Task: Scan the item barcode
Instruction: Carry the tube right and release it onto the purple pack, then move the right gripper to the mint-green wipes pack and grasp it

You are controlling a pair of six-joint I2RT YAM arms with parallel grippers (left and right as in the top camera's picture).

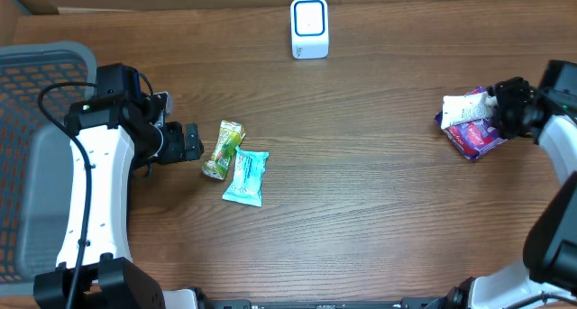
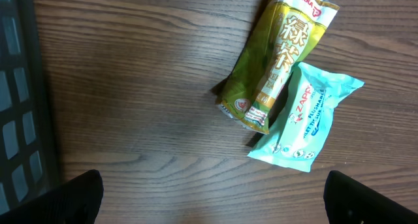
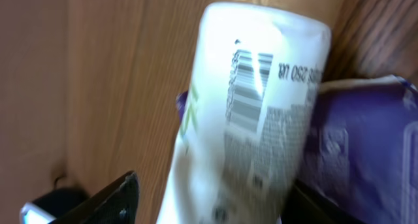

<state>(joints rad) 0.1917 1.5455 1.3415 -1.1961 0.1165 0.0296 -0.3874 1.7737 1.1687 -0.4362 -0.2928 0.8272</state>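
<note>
White barcoded pack (image 3: 261, 106) against purple pack (image 3: 366, 152), right edge of tabletop (image 1: 379, 210); right pincer (image 1: 496, 106) grip indeterminate; left pincer (image 2: 215, 194) wide.

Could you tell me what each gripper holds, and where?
The left gripper holds nothing; the right gripper straddles the white pouch, but grip cannot be told.

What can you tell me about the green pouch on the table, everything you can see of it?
The green pouch is a long, glossy, foil-looking sachet. It is olive green, with a pale yellow panel bearing large gold characters and the word Pokka in red at one end. It looks sealed and slightly crumpled. It lies flat and slanted on the wooden table, left of centre. One side touches a teal packet, and nothing grips it.
</note>
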